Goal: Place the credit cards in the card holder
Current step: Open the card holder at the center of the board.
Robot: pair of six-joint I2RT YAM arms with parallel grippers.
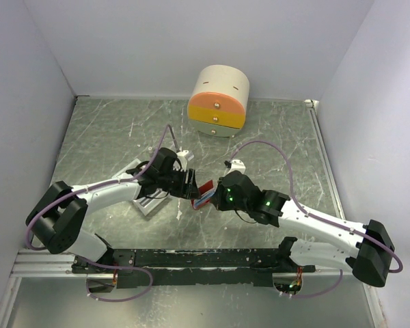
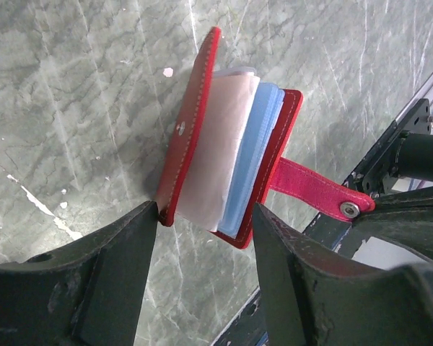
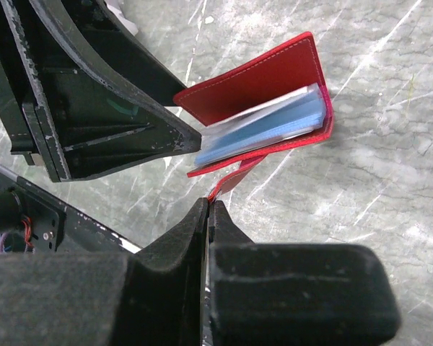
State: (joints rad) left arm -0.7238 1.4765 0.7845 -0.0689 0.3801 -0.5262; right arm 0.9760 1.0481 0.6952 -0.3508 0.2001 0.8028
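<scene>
Pinching grip: the right gripper (image 3: 206,207) has its jaws pressed fully together on the red strap (image 2: 310,187) of the card holder (image 2: 231,144), and nothing else is in them.
Straddling grip: the left gripper (image 2: 206,216) stands wide, one finger tip at the lower corner of each red cover. I cannot tell whether its fingers (image 2: 115,274) press or only touch.
Holder's place: it hangs between the two grippers above the table (image 2: 72,108), near the middle of the workspace, fanned part-way open like a book.
Strap: a flat fabric-like tab with a metal snap (image 2: 350,209) at its end. It looks floppy, so it will likely carry the weight but not steer the holder.
Covers: thin stitched red boards, probably stiff enough to push against but free to swing at the spine.
Sleeves: a stack of pale-blue and tan pockets (image 3: 267,122), glossy and limp. They are likely slippery and apt to bunch or buckle if a card meets an edge.
Weight: light, by its look, so a slight nudge could turn it on the strap.
Where to hold: I would take the outer covers near the free edge and leave the sleeve mouths clear. Squeezing both covers would close the fan.
Credit cards: none can be made out in any view.
White tray (image 1: 147,206): it lies partly hidden under the left arm, and its contents cannot be seen.
</scene>
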